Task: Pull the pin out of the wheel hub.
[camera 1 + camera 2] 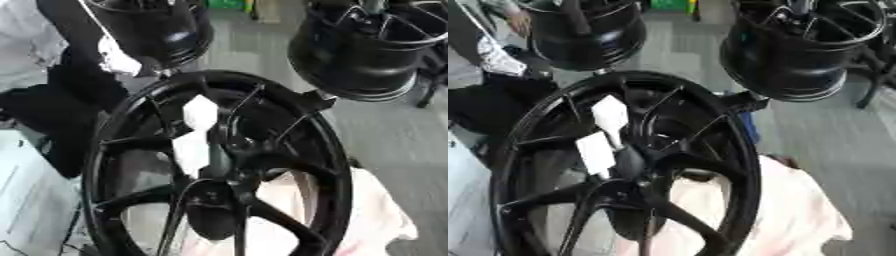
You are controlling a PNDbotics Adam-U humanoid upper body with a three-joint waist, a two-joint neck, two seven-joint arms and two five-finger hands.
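Only part of one gripper shows in either view, so the fingers' state cannot be told, while the apparent pin (627,161), a dark white-tagged stem, rises lengthwise from the upright wheel hub (630,202) centre.

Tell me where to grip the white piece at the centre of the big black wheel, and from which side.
Probably the upper end of the white piece: it stands out toward the camera, free of the spokes. Come from the open face of the wheel, since spokes and rim enclose it sideways. Whether it is the pin, I cannot tell.
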